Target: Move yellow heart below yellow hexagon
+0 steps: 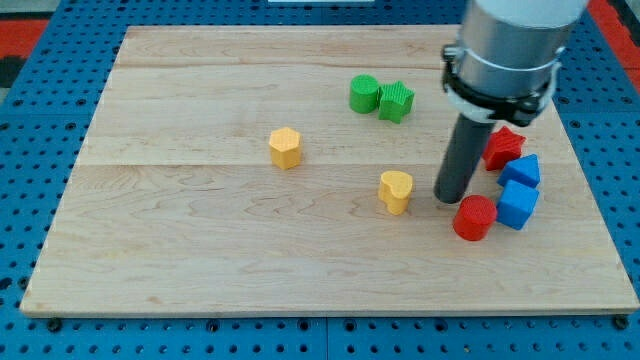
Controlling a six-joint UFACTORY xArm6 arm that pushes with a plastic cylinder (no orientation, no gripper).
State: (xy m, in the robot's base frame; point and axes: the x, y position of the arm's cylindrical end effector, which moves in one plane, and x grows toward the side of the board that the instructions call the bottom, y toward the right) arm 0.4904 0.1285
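The yellow heart [396, 190] lies right of the board's middle. The yellow hexagon [285, 147] lies up and to the view's left of it, well apart. My tip [451, 197] rests on the board just to the view's right of the heart, with a small gap between them. The rod rises from it to the arm's grey body at the view's top right.
A green cylinder [364, 93] and a green star-like block [396, 101] touch at the view's top middle. A red star [503, 147], two blue blocks [522, 170] [517, 204] and a red cylinder [474, 218] cluster right of my tip. The wooden board [200, 250] ends near the blue pegboard.
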